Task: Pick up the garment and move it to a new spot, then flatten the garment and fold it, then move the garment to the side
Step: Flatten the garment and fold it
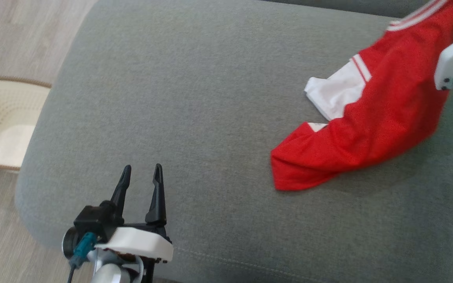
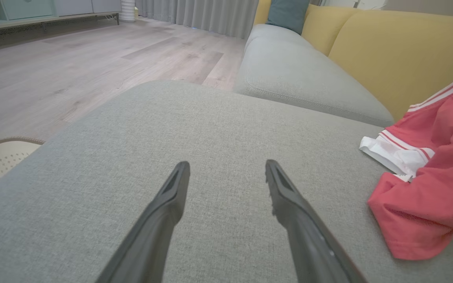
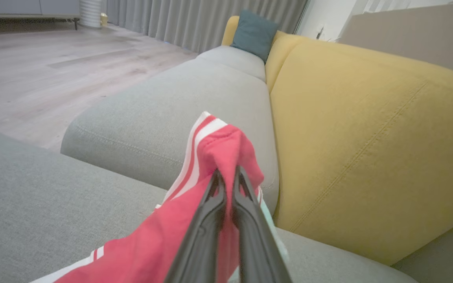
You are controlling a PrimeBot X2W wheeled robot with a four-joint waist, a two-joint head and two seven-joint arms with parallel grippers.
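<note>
Head view, crumpled red garment (image 1: pixel 368 129) with white striped sleeve at two o'clock, right gripper (image 3: pixel 228 173) pinching it, left gripper (image 1: pixel 142 169) spread empty at seven o'clock.

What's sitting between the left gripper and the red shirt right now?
Only bare grey sofa cushion lies between the left gripper and the red shirt. The head view shows that stretch, and the left wrist view agrees.
</note>
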